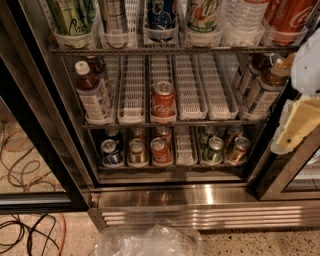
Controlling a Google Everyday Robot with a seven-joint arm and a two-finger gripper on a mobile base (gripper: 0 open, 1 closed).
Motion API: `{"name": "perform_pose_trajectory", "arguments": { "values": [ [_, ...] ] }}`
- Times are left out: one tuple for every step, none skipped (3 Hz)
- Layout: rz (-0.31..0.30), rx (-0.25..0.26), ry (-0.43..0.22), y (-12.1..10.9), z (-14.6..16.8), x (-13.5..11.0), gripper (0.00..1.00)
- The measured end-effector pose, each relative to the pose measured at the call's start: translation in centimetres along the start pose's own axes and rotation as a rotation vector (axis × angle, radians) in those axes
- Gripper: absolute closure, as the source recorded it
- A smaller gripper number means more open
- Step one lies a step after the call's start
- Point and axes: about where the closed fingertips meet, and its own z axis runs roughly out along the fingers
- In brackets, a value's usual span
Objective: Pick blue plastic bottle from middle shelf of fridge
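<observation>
Blue plastic bottle is seen standing upright at the far left end of the middle shelf of the fridge, well to the left of the red Coca-Cola can. One bare white lane tray lies between bottle and can. The bottle's white cap is turned upward, dark brown drink shows at its shoulder, and its pale label faces forward. A second dark bottle is partly seen just behind it.

The can is stood at the front of the centre lane, and the two lanes just right of the can are bare. Further right of the can, at the shelf's end, more dark bottles with pale labels are stood.

The gripper is found well to the right of the can, at the right edge of the view by the door frame, far apart from the blue plastic bottle. It is spread wide.

Just below the can a lower rack of small cans is seen; above the can, larger drinks are lined up. Far below the can a clear plastic bag lies on the floor, and cables are spread down and to the left of the can.
</observation>
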Motion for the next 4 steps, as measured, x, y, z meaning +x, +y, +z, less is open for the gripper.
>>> {"name": "perform_pose_trajectory", "arguments": {
  "values": [
    [-0.04, 0.032, -0.007, 1.1, 4.7, 3.5, 0.0],
    [-0.047, 0.032, -0.069, 3.6, 10.5, 6.3, 0.0],
    [-0.045, 0.115, -0.084, 2.2, 10.5, 6.9, 0.0],
    [-0.045, 0.115, -0.084, 2.1, 10.5, 6.8, 0.0]
  ]
}}
